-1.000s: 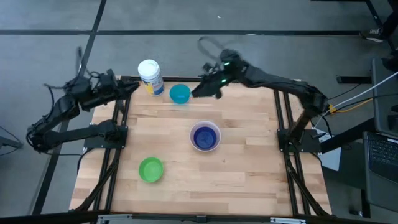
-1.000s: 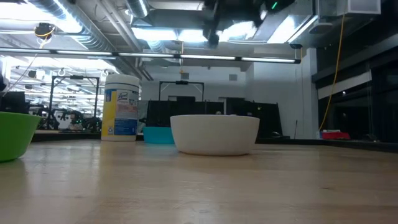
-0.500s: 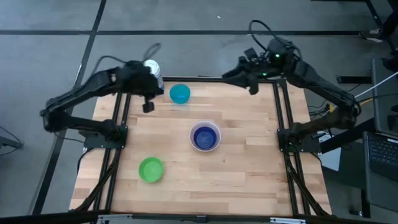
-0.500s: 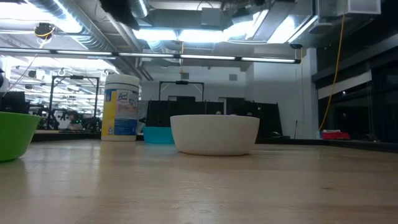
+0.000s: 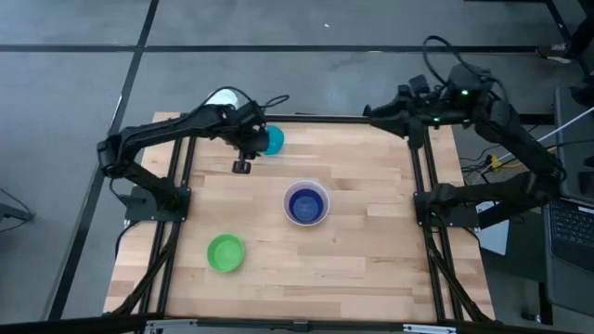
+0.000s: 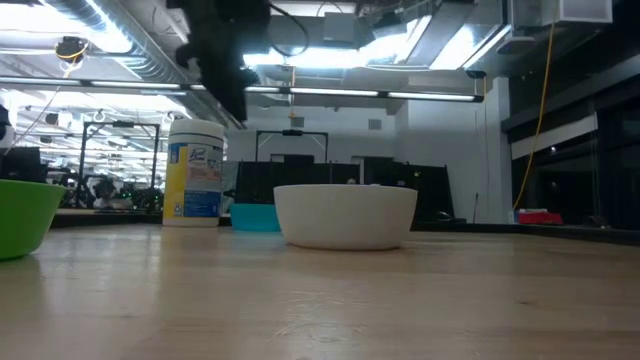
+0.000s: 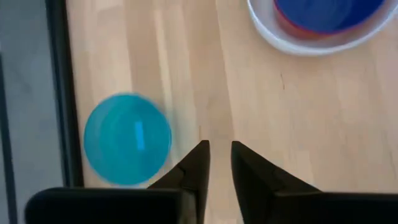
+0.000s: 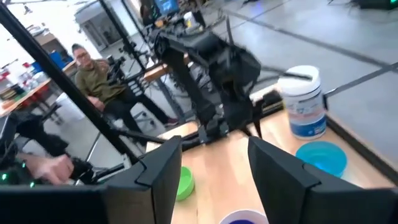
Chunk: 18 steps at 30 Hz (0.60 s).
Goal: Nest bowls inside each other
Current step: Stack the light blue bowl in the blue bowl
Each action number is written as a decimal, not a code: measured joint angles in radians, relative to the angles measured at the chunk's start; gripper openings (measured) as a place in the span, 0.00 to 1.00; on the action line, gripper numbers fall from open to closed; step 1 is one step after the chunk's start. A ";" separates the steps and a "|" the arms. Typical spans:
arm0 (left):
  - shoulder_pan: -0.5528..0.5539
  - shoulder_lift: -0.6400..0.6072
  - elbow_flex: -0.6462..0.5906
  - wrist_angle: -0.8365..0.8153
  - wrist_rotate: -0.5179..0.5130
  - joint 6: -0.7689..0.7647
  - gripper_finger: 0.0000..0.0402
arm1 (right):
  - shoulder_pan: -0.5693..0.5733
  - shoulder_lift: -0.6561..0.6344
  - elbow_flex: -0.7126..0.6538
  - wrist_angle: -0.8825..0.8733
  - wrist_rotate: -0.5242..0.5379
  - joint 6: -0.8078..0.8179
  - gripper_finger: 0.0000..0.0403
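A white bowl (image 5: 326, 212) stands mid-table with a red bowl (image 7: 290, 26) and a dark blue bowl (image 5: 305, 205) nested inside it. A teal bowl (image 5: 271, 140) rests upright near the far edge. A green bowl (image 5: 225, 252) sits near the front left. My left gripper (image 5: 241, 167) hovers above the table just left of the teal bowl (image 7: 127, 138), pointing steeply down. Its fingers stand narrowly open with nothing between them. My right gripper (image 5: 371, 111) hangs high over the far right corner, open and empty.
A white-lidded jar (image 5: 223, 96) with a blue and yellow label stands at the far left corner, partly under my left arm. Black frame rails run along the table's left and right sides. A person (image 8: 93, 74) sits in the room beyond the table.
My left gripper has swung from beyond the table's far left corner toward the right and down, tipping to point steeply down beside the teal bowl. My right gripper has drawn back from above the teal bowl toward the far right corner and risen. The bowls have stayed put.
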 joint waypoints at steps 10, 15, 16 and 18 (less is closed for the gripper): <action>0.047 0.159 0.000 0.118 0.005 -0.008 0.29 | 0.000 -0.083 0.000 -0.082 0.038 -0.001 0.46; 0.084 0.249 0.000 0.141 0.017 -0.008 0.28 | 0.000 -0.116 0.000 -0.113 0.038 0.011 0.46; 0.090 0.262 0.000 0.148 0.026 -0.008 0.28 | 0.000 -0.121 0.000 -0.112 0.038 0.018 0.46; 0.100 0.280 0.000 0.172 0.048 -0.008 0.27 | 0.000 -0.129 0.000 -0.112 0.040 0.029 0.45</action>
